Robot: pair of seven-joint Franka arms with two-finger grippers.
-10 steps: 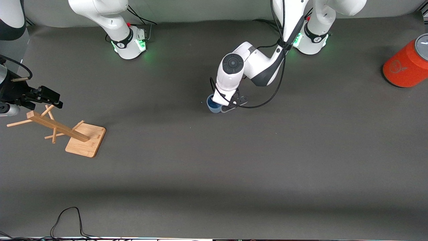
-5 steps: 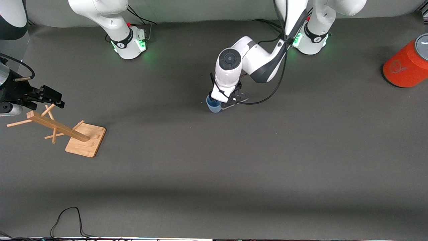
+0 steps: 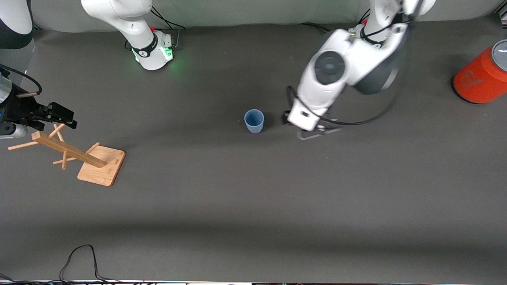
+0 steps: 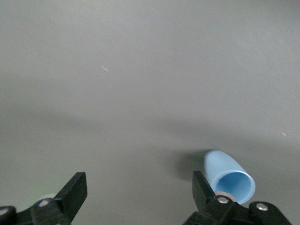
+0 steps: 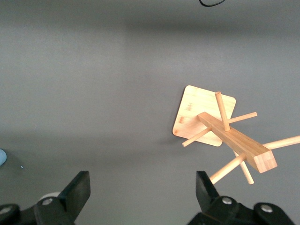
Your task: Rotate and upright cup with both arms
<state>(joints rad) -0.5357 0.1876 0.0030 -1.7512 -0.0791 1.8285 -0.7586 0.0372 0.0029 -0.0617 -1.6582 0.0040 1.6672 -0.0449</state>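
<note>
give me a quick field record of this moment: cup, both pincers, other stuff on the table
cup: pale blue cup stands upright on the mat, mouth up, nothing touching it
left pincer: left pincer open, empty, over the mat beside the cup, toward the left arm's end
right pincer: right pincer open, empty, waiting over the wooden rack
wooden rack: upright on its base, at the right arm's end of the table
orange cylinder: orange cylinder at the left arm's end of the table

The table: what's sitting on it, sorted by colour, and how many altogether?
Blue: 1, the cup, upright.
Orange: 1, the cylinder with a grey top.
Wood-coloured: 1, the peg rack.
Total: 3.
</note>
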